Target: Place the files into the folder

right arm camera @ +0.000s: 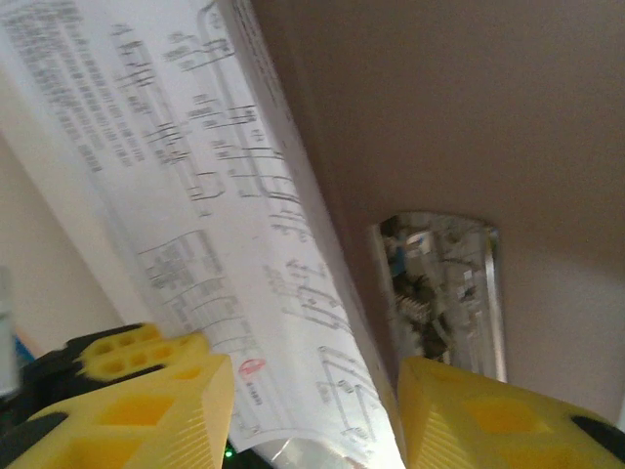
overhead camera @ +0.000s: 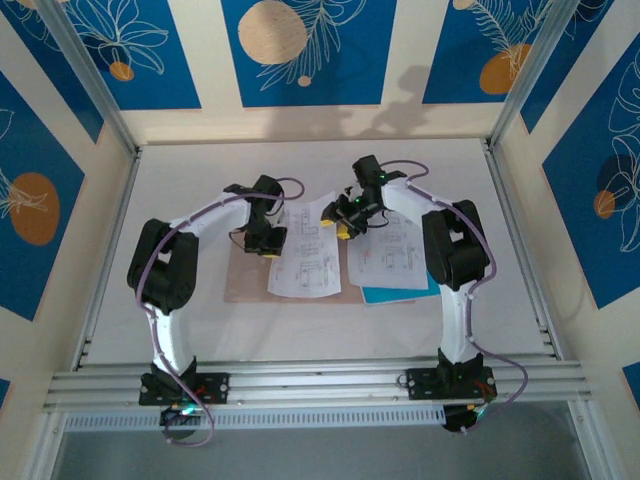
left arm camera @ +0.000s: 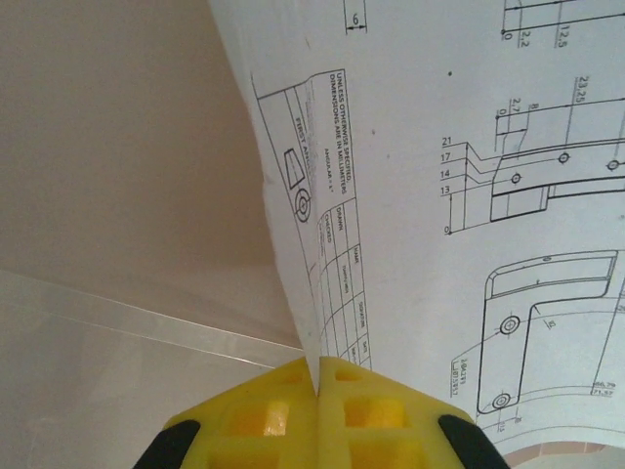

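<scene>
The thin white printed paper sheet (overhead camera: 305,255), light and floppy, is best held at its edges. It is laid over the flat tan card folder (overhead camera: 240,288). Its 9 o'clock edge is pinched by the left gripper (left arm camera: 314,376); the right gripper (right arm camera: 312,391) fingers are spread around its 2 o'clock edge.

My left arm (overhead camera: 168,335) and right arm (overhead camera: 455,325) are white tubes between bulky black joints, each trailed by a purple-grey cable (overhead camera: 205,212). Their bases (overhead camera: 165,388) are black. A green light (overhead camera: 381,178) glows at my right wrist. My left gripper (left arm camera: 317,371) and right gripper (right arm camera: 312,376) have yellow fingers (left arm camera: 264,420) moulded with square hollows.
</scene>
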Robot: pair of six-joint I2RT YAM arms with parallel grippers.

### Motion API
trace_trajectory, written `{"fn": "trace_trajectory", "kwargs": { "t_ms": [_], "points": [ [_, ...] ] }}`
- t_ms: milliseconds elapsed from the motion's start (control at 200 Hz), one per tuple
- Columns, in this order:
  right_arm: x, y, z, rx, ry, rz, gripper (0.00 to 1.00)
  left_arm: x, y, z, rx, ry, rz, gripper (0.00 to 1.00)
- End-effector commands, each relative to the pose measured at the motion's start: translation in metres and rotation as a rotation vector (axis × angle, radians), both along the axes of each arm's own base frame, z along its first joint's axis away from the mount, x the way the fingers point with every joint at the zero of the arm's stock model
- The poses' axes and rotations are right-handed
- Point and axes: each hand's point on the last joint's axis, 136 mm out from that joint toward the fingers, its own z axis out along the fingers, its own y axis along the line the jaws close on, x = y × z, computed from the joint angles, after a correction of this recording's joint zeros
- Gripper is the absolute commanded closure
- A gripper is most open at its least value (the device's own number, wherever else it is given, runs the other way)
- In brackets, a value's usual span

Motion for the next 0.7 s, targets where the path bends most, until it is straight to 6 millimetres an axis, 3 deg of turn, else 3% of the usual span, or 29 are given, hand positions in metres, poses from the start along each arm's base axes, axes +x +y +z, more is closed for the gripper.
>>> {"fn": "trace_trajectory", "kwargs": {
  "t_ms": [0, 220, 695],
  "points": [
    [-0.014, 0.008, 0.016, 0.071, 0.022, 0.025, 0.51, -0.002, 0.002, 0.000, -0.019, 0.013, 0.027, 1.00],
    [-0.030, 0.006, 0.001, 0.072, 0.055, 0.037, 0.53, -0.003, 0.002, -0.003, -0.020, 0.019, 0.034, 1.00],
    [-0.067, 0.008, -0.009, 0.047, 0.069, 0.092, 0.54, -0.007, 0.006, -0.009, -0.006, 0.029, 0.068, 1.00]
  ]
}}
